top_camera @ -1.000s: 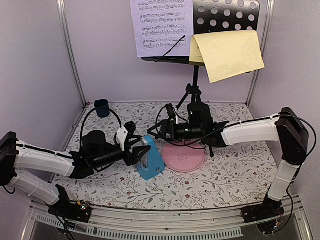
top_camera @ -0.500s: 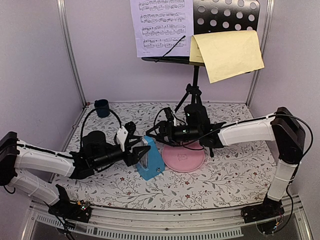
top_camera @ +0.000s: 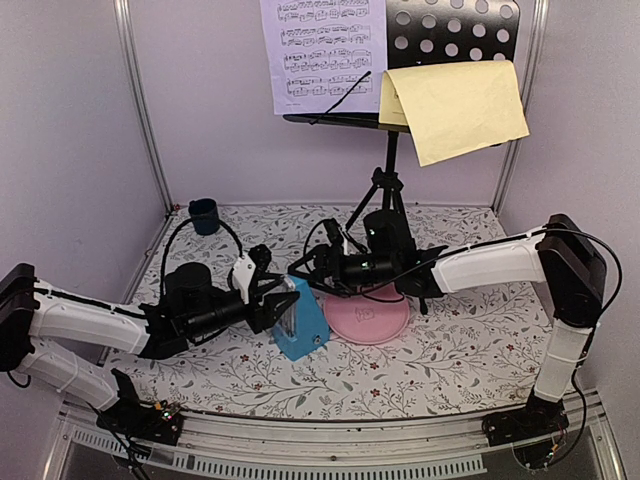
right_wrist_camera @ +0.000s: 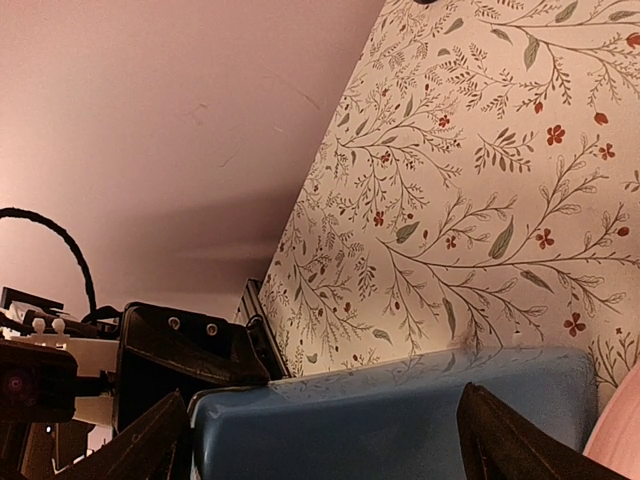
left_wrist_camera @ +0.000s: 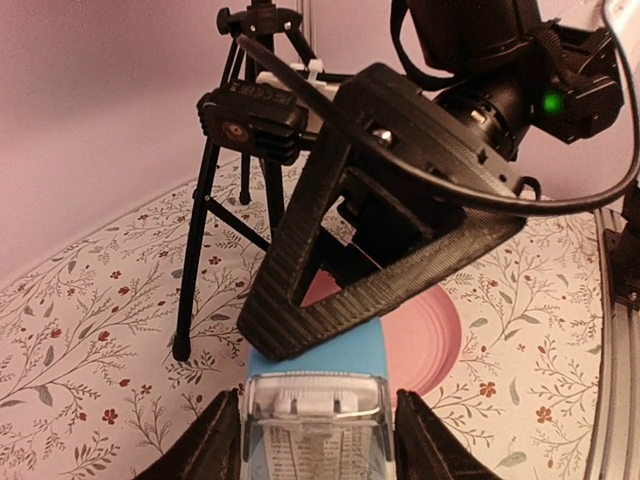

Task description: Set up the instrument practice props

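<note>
The black music stand stands at the back on its tripod. A white music sheet and a folded yellow sheet rest on its desk. The blue wedge-shaped metronome stands on the floral mat. My left gripper is shut on its sides; in the left wrist view both fingers press the metronome. My right gripper is open and straddles the metronome's top; in the right wrist view a finger sits at each side. One right finger shows large in the left wrist view.
A pink round plate lies just right of the metronome, under the right arm; it also shows in the left wrist view. A small dark blue cup stands at the back left corner. Walls and frame posts close the back and sides.
My right gripper has moved slightly left and down at the metronome's top. The left gripper and the metronome have stayed in place.
</note>
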Robot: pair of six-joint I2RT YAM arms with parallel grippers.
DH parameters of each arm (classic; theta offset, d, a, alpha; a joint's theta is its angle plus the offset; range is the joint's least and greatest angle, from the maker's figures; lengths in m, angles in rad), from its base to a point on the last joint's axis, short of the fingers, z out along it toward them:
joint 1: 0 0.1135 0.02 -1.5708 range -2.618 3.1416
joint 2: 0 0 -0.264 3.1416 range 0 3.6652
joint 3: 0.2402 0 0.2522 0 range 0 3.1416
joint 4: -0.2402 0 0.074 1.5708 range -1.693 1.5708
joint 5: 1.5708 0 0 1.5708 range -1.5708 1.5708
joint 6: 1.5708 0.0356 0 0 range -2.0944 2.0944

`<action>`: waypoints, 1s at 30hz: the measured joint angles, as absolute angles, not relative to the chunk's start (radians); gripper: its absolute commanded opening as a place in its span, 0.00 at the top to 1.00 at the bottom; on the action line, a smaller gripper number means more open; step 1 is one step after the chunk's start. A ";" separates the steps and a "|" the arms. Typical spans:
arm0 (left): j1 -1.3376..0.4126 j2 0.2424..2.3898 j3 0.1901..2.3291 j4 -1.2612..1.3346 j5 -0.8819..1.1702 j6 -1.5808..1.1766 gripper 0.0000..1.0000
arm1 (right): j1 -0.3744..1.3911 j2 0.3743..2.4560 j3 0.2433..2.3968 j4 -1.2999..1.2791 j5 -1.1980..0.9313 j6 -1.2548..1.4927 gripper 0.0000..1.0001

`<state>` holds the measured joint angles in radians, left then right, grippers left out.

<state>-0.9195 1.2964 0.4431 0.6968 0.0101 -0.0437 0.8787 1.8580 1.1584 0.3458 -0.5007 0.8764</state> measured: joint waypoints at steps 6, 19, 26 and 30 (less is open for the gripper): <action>-0.920 1.293 0.441 0.699 0.009 -0.044 0.54 | 0.879 1.858 1.144 0.368 -0.501 0.881 0.08; -0.920 1.242 0.387 0.719 0.009 -0.037 0.64 | 0.876 1.858 1.109 0.430 -0.503 0.862 0.10; -0.920 1.251 0.387 0.735 0.009 -0.037 0.67 | 0.867 1.858 1.108 0.434 -0.513 0.812 0.06; -0.920 1.267 0.387 0.759 0.010 -0.035 0.68 | 0.859 1.852 1.104 0.434 -0.529 0.802 0.01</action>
